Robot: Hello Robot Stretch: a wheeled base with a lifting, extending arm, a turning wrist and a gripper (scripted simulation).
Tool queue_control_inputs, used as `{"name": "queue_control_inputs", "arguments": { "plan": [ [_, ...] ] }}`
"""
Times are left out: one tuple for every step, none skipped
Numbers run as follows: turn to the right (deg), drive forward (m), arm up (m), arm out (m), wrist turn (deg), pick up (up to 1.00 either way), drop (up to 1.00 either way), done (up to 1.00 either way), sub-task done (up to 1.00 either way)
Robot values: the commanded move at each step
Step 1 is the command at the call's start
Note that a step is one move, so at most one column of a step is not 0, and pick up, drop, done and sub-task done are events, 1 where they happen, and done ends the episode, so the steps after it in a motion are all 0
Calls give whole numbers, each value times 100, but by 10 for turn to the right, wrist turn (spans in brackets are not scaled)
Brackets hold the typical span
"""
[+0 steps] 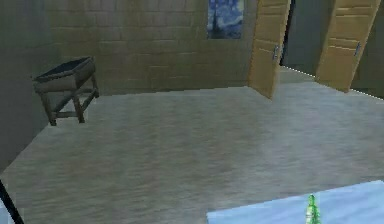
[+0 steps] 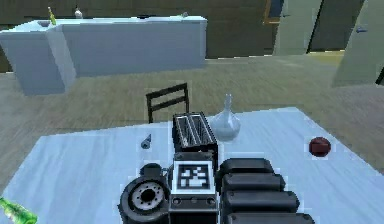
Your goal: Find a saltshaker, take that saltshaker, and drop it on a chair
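Centrally, black-marked white square (image 2: 196,178) beside jaws

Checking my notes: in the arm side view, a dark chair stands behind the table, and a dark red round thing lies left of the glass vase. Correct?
Not quite: the arm side view shows the dark red round thing right of the glass vase. The dark chair does stand behind the table.
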Motion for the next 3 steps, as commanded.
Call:
{"name": "queue_control_inputs", "arguments": {
  "plan": [
    [-120, 0, 0, 0, 0, 0, 0, 0, 0],
    [0, 75, 0, 0, 0, 0, 0, 0, 0],
    [360, 0, 0, 0, 0, 0, 0, 0, 0]
  ]
}}
